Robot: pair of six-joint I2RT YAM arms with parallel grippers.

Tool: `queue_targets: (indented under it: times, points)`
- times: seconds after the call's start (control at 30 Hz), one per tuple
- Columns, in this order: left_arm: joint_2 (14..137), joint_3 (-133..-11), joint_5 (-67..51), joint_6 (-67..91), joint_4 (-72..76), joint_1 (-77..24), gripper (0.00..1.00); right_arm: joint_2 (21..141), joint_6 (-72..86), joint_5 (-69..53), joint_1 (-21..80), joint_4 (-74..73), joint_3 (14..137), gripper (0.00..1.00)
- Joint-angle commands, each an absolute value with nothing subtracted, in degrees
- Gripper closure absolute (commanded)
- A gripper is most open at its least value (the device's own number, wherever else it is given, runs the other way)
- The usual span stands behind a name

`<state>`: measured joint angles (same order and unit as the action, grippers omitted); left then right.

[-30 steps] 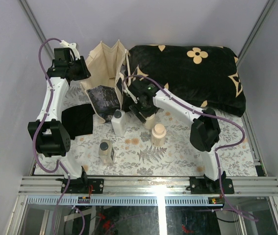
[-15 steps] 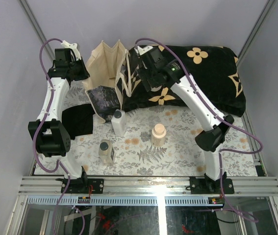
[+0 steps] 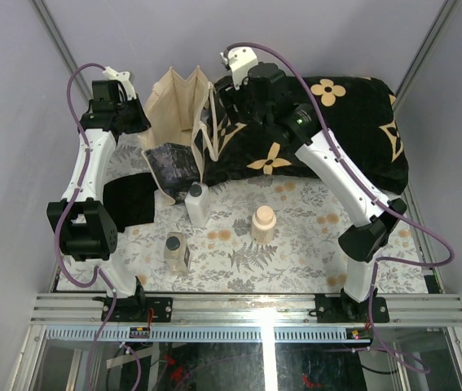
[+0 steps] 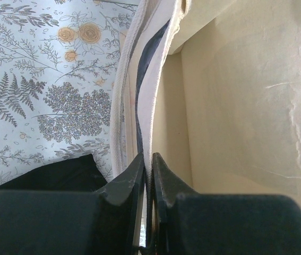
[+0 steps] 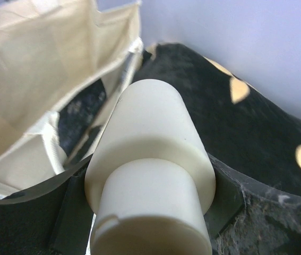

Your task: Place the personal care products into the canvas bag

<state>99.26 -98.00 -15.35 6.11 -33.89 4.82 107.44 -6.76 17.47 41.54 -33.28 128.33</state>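
Right wrist view: my right pincer [image 5: 150, 204] is clamped on a round beige bottle [image 5: 150, 154], jaws spread wide because the body is fat, its narrower end toward the lens. Just ahead and to the left gapes the canvas bag [image 5: 33, 74], with the black flowered cushion [image 5: 256, 143] off to the right. In the left wrist view, my left pincer [image 4: 147, 172] is pinched almost closed on the bag's rim, thin cloth between the jaws. I reckon that grip is there to hold the mouth open and stop the soft wall folding as the bottle goes in. From the top, the bag stands at the back left, and three more wait on the fern-print tablecloth [image 3: 304, 252]: a white bottle [image 3: 198, 204], a second round beige bottle [image 3: 263, 224] and a small tan bottle [image 3: 177, 252]. So it's one in hand and three to fetch. Next, I'd say, is to carry this one over the opening and lower it before letting go. The near wall and handle could snag it.
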Motion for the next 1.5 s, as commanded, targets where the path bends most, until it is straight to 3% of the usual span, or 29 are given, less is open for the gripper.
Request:
queue_targets:
  times: [0.0,0.23,0.33,0.6,1.07,1.47]
  points:
    - [98.8,-97.9,-16.5,5.1,-31.2,4.2,0.92,104.1,-8.1,6.6,42.0,-11.7,128.4,1.00]
    - [99.3,-97.8,-17.1,5.7,-31.0,3.6,0.95,113.8,-4.7,-6.3,43.4,-10.6,140.4,1.00]
    - [98.9,-97.1,-16.2,5.8,-30.7,2.3,0.99,116.6,-2.4,-9.1,44.1,-9.0,140.8,1.00]
    - [97.8,-95.3,-13.8,5.7,-30.1,-0.5,0.99,122.0,0.2,-11.5,45.4,-9.6,141.1,1.00]
    - [92.8,-93.8,-7.5,3.3,-33.3,-0.5,1.00,130.9,-5.9,-7.6,47.2,-17.4,144.2,1.00]
    - [83.7,-86.7,-8.7,4.8,-34.6,-0.5,1.00,135.3,-16.9,2.4,49.4,-23.2,142.9,1.00]
